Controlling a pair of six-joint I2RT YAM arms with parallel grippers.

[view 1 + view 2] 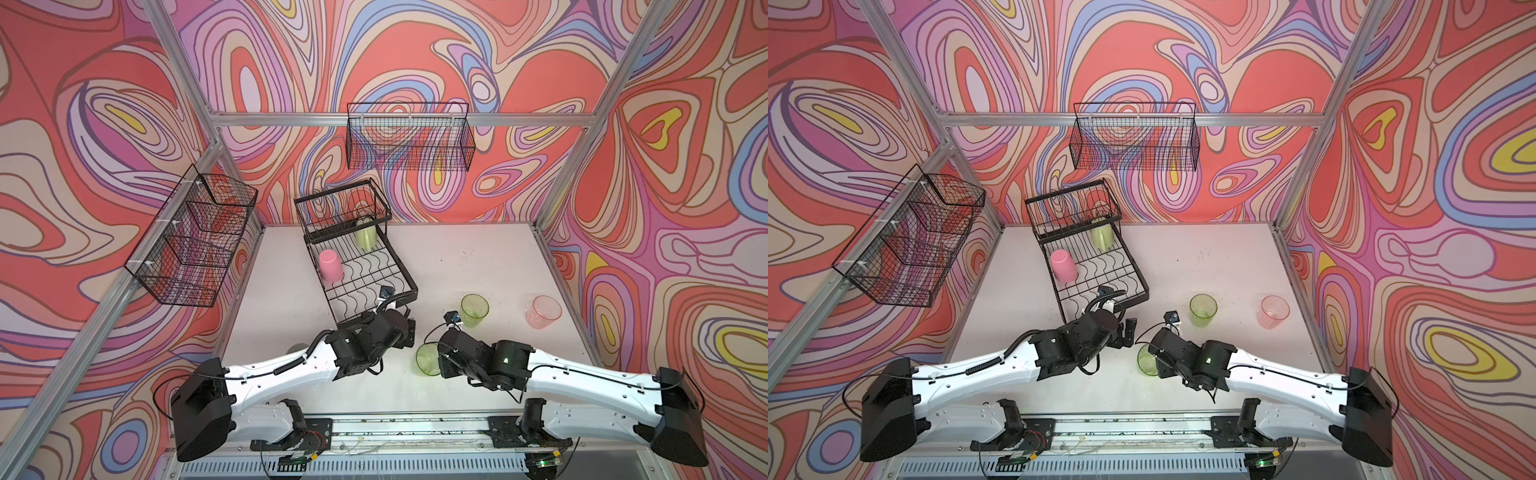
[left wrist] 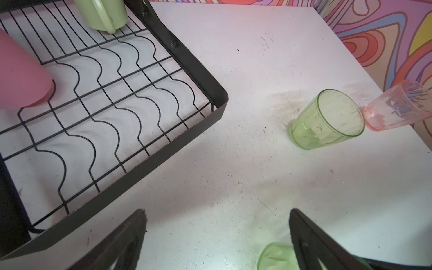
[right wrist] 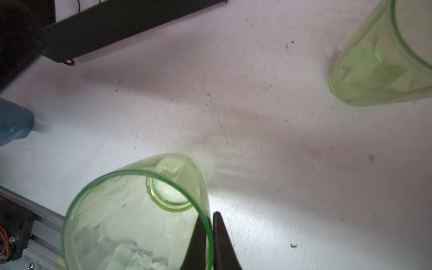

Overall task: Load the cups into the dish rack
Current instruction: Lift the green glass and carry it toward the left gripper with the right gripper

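White tabletop [image 1: 478, 257], scuffed, with loud swirl walls all round. The right gripper [image 3: 211, 236] is clamped on the wall of the near green tumbler [image 3: 131, 210]. One finger [image 3: 198, 243] is inside the mouth and its partner is outside, with the rim pinched between them. The tumbler's long axis is upright, mouth up, so the fingers run down along it. The cup body sits on the left-arm side of the pinch. I cannot tell whether its base is on the table or off it.

The dish rack [image 2: 198, 70] lies forward and leftward of these fingers, near corner closest, with free bays in its lower tray. The left gripper [image 2: 217, 233] is spread wide and holds nothing, just beside that corner. It is nearer the rack, but the right has the cup. My judgement for the next move: lift the cup and bring it to the open left gripper, which takes it before the right lets go.
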